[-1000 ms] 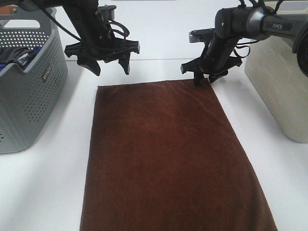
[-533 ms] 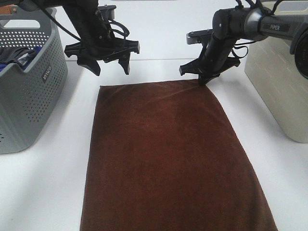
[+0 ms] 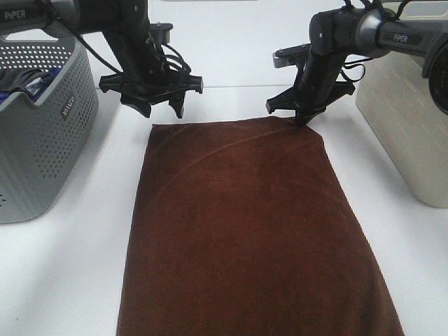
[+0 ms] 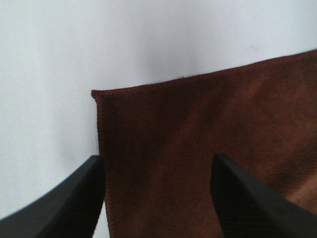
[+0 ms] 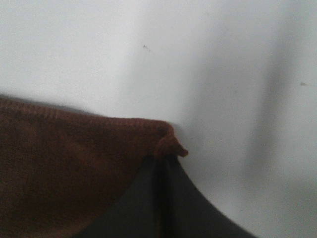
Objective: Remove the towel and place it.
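Counting from the largest down: what is on record? (Clerk)

Item one: one white desk (image 3: 70, 266). Item two: one dark brown rectangular terry towel (image 3: 245, 231), lying flat along the middle of the desk, between the two containers. Item three: one grey perforated plastic basket (image 3: 42, 140) at the left edge; one cream plastic bin (image 3: 413, 140) at the right. Two black robot arms, one hand each. (Checker)

Changes since the last entry? (Clerk)

Right hand (image 3: 302, 120): was spread over the towel's far right corner, now pressed together and pinching that corner. The cloth bunches at its fingertips, and a diagonal crease runs from there across the far end. The far left corner has slid a little toward the right. Left hand (image 3: 161, 110): has come down close above the far left corner, fingers spread, gripping nothing. Judged: one corner secured, second grasp pending, lifting not begun. (Checker)

Smallest lot? (Clerk)

Dark blue-black fabric items (image 3: 21, 80) in the basket; number cannot be told. (Checker)
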### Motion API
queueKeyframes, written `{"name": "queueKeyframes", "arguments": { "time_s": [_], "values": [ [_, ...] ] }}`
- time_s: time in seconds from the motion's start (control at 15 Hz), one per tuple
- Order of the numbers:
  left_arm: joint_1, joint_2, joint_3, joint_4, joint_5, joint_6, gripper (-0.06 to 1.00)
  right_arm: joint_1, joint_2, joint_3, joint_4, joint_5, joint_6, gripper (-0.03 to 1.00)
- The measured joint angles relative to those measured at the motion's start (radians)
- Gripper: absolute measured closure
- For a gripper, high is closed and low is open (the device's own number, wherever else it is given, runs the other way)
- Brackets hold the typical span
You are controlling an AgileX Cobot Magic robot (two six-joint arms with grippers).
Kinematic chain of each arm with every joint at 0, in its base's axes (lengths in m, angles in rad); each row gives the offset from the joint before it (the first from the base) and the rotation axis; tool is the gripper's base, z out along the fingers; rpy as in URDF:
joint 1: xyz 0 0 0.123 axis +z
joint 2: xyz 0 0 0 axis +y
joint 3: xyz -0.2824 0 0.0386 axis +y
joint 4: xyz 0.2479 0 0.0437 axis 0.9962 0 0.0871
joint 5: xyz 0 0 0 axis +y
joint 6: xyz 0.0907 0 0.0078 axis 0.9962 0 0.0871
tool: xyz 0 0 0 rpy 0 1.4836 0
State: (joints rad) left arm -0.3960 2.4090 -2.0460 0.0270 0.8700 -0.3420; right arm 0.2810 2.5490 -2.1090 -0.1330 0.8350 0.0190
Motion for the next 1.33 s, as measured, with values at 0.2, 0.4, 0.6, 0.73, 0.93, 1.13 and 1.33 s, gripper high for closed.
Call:
{"name": "queueKeyframes", "arguments": {
  "time_s": [0.2, 0.4, 0.6, 0.73, 0.93, 1.13, 1.33],
  "values": [
    [0.025, 0.053, -0.031, 0.029, -0.008, -0.036, 0.35, 0.0, 0.0, 0.0, 0.0, 0.003, 0.0, 0.97],
    [0.036, 0.098, -0.071, 0.046, -0.03, -0.041, 0.35, 0.0, 0.0, 0.0, 0.0, 0.003, 0.0, 0.97],
    [0.036, 0.147, -0.091, 0.059, -0.061, -0.041, 0.37, 0.0, 0.0, 0.0, 0.001, 0.003, 0.0, 0.97],
    [0.036, 0.174, -0.11, 0.074, -0.071, -0.041, 0.44, 0.0, 0.0, 0.0, 0.001, 0.005, 0.0, 0.97],
    [0.035, 0.181, -0.113, 0.1, -0.103, -0.041, 0.72, 0.0, 0.0, 0.0, 0.001, 0.005, 0.0, 0.97],
    [0.035, 0.182, -0.113, 0.105, -0.116, 0.0, 0.93, 0.0, 0.0, 0.0, 0.001, 0.004, 0.0, 0.97],
    [0.035, 0.189, -0.141, 0.12, -0.13, 0.012, 0.93, 0.001, 0.005, -0.015, -0.019, 0.011, 0.0, 0.97]
  ]
}}
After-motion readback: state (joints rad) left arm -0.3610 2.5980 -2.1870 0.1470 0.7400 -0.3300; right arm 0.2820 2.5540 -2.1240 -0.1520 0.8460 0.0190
